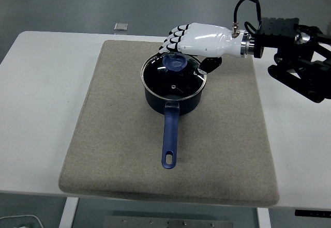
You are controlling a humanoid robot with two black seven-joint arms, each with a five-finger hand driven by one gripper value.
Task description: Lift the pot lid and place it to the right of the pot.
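The right hand [199, 39] hovers just above the blue knob of the pot lid [174, 75], fingers loosely curled, holding nothing; the lid sits on the blue pot [173, 100], mid-far on the beige mat [119, 135], handle pointing near

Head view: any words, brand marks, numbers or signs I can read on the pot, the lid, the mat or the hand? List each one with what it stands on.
None can be read.
Pot and lid: no print shows, only glare on the glass.
Mat: plain, no label.
Right hand: white shell with no marking visible.
Small object on the floor beyond the table: too small to tell whether it bears text.
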